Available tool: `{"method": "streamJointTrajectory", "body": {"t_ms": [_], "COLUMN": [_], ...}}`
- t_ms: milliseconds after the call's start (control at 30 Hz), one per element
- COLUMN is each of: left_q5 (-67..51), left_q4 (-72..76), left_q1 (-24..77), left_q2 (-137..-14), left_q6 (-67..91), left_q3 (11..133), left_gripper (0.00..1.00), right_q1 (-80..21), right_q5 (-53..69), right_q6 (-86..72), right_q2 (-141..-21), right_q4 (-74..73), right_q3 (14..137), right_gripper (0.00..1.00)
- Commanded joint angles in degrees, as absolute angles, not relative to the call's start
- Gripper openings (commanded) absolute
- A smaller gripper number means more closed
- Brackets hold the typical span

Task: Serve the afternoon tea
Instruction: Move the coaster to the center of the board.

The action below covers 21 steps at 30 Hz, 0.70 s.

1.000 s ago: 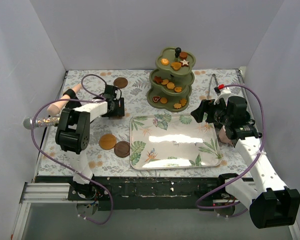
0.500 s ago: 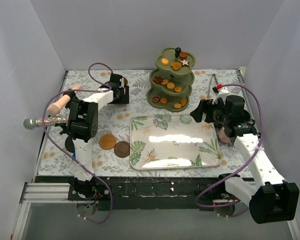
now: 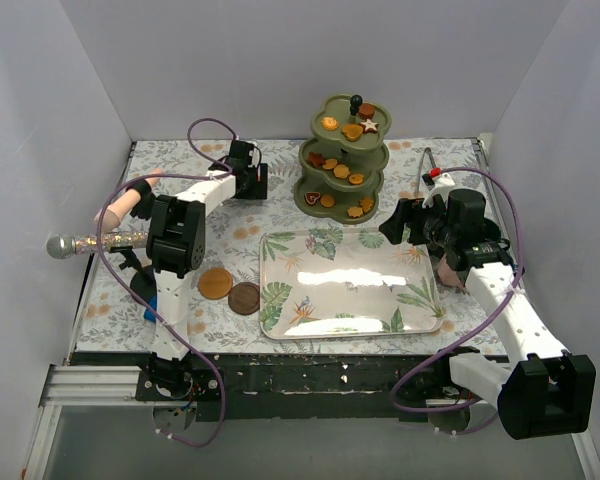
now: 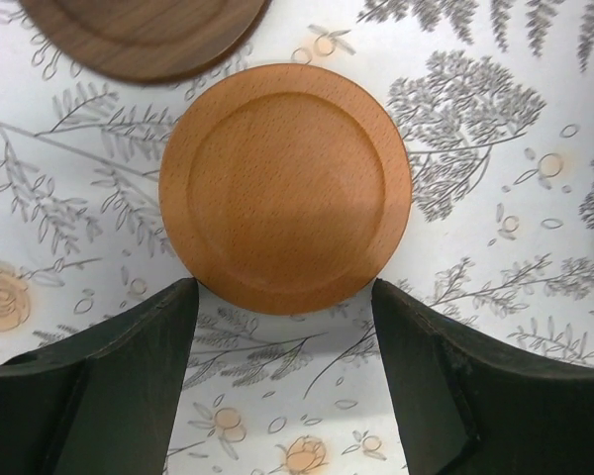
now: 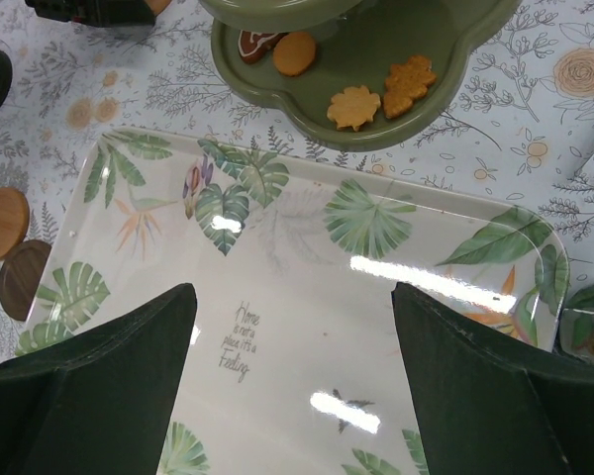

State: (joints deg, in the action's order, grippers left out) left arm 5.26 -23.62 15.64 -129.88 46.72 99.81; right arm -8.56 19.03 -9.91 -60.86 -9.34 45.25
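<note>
The olive-green three-tier stand (image 3: 344, 150) with its black knob stands at the back centre and carries orange and brown biscuits (image 5: 354, 107). In the left wrist view my left gripper holds a light brown coaster (image 4: 285, 188) by its near edge. A dark coaster (image 4: 144, 35) lies beyond it. Two more coasters (image 3: 229, 290) sit left of the tray. My right gripper (image 5: 292, 297) hangs open and empty over the leaf-print tray (image 5: 129, 188), near the stand's bottom tier (image 5: 455, 59). No mug shows clearly.
The glittery microphone (image 3: 98, 242) lies along the left edge beside my left arm. Metal tongs (image 3: 430, 165) with a red tip lie at the back right, behind my right arm. White walls close in the patterned tablecloth (image 3: 280, 190) on three sides.
My left arm has stretched toward the back of the table, carrying the light brown coaster up beside the dark one. The right arm has hardly moved.
</note>
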Motion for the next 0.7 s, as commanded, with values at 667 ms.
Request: {"method": "streamJointTrajectory", "body": {"t_ms": [667], "left_q5": [0.6], "left_q4": [-26.5], "left_q1": [19.7], "left_q2": [-128.5], "left_q6": [48.2], "left_q3": [99.1], "left_gripper": [0.92], "right_q1": [-8.8], "right_q5": [19.2], "right_q6": [-8.5], "right_q2": [-60.9], "right_q4": [-7.6], "right_q3": [47.9], "right_gripper": [0.89]}}
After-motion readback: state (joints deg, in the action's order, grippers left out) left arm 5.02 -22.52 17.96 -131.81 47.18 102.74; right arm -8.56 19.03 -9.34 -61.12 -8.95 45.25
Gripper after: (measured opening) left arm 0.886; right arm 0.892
